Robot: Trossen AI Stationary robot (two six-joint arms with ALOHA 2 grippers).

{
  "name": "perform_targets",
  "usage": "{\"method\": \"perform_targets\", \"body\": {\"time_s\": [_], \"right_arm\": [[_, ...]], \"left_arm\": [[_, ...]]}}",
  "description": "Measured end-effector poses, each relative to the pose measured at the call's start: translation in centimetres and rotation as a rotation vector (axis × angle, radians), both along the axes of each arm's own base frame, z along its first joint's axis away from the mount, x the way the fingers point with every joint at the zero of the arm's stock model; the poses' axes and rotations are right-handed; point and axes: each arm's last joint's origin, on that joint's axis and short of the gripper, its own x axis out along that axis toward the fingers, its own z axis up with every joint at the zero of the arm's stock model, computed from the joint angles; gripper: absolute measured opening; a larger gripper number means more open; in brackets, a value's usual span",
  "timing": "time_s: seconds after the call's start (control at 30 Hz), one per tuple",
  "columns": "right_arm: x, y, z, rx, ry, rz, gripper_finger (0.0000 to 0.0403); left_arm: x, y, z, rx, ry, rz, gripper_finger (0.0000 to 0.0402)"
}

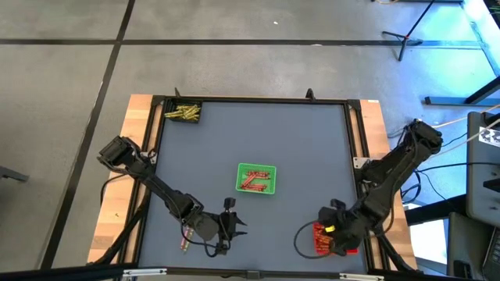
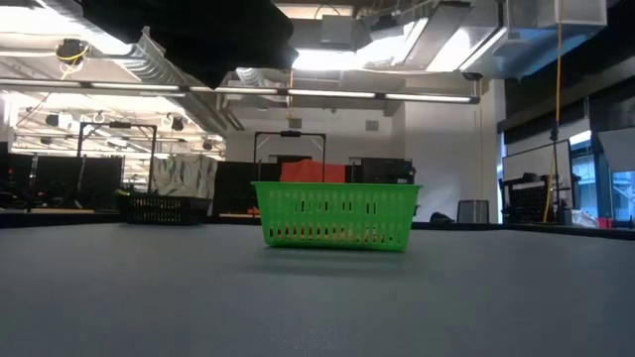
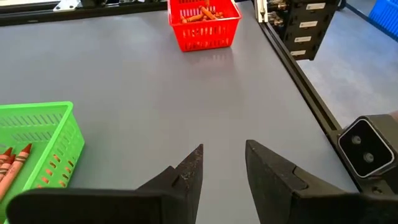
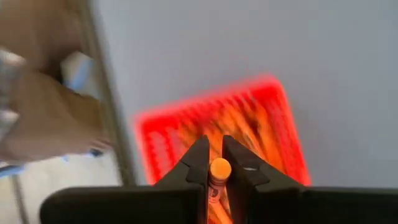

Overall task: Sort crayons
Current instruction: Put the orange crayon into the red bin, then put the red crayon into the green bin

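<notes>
My right gripper (image 4: 215,163) hangs over the red tray (image 4: 273,118) at the table's near right (image 1: 319,243), shut on an orange crayon (image 4: 220,169). Orange crayons lie in that tray (image 3: 204,14). The green tray (image 1: 255,179) stands mid-table with red crayons (image 3: 13,163) in it. Yellow crayons (image 1: 182,112) lie in a dark tray at the far left corner. My left gripper (image 3: 224,157) stands open near the table's front edge (image 1: 233,226), with nothing between its fingers. The low view shows the green tray (image 2: 335,213) and part of my left gripper. My right gripper pinches the orange crayon between its two fingers. The crayon's round end (image 4: 220,167) shows at the fingertips, and the stick runs back along the fingers. The fingers point steeply down from above the red tray. The crayon looks clear of the tray.
A dark raised frame (image 1: 355,148) runs around the grey table top, with wooden borders outside it. A few loose sticks (image 1: 186,239) lie by my left arm near the front edge. Open grey surface lies between the green tray and the far edge.
</notes>
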Motion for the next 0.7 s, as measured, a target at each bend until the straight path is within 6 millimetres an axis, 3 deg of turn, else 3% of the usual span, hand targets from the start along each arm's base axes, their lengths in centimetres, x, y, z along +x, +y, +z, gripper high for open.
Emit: {"method": "perform_targets", "body": {"time_s": [0.13, 0.27, 0.53, 0.7], "right_arm": [[-1.9, 0.6, -1.2, -0.057, 0.144, -0.054, 0.0024], [-2.3, 1.4, -2.0, -0.092, 0.133, -0.087, 0.0034], [-2.1, 1.3, -1.8, -0.083, 0.104, -0.103, 0.0153], [-0.6, 1.2, -1.3, -0.17, -0.151, -0.087, 0.0202]], "left_arm": [[0.0, 0.0, 0.0, 0.001, 0.0, 0.001, 0.0105], [0.0, 0.1, 0.0, 0.001, 0.0, 0.003, 0.0105], [0.1, 0.2, 0.0, 0.0, -0.001, 0.008, 0.0105], [0.2, 0.2, 0.1, -0.003, -0.005, 0.008, 0.0105]]}}
